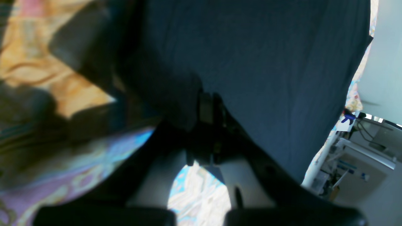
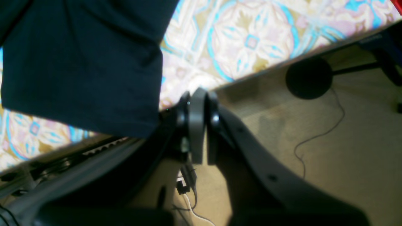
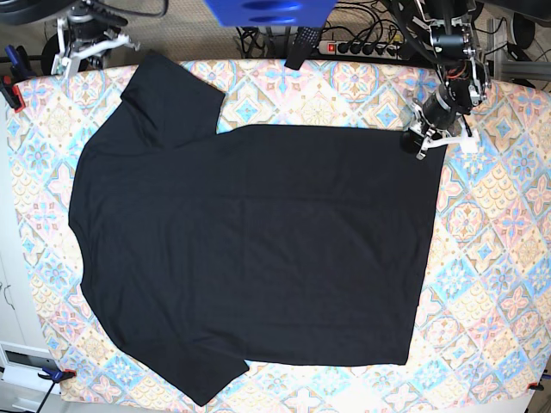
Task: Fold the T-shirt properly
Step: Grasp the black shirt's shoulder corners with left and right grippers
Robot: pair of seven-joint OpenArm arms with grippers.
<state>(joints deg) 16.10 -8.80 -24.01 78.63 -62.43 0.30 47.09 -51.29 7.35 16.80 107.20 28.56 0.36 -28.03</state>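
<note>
The black T-shirt (image 3: 258,249) lies spread flat on the patterned table, sleeves toward the left and hem toward the right. My left gripper (image 3: 422,142) sits at the shirt's far right hem corner. In the left wrist view its fingers (image 1: 207,106) are pressed together with the dark cloth (image 1: 267,62) bunched at them. My right gripper (image 3: 90,43) hovers past the table's far left corner, apart from the upper sleeve. Seen from the right wrist, it (image 2: 198,94) is shut with nothing in it, and the sleeve (image 2: 81,62) lies to its left.
A colourful tiled tablecloth (image 3: 499,258) covers the table. Clamps (image 3: 10,86) hold it at the left edge. A power strip (image 3: 362,47) and cables lie behind the far edge. On the floor beyond the table is a round black base (image 2: 309,78) with a cord.
</note>
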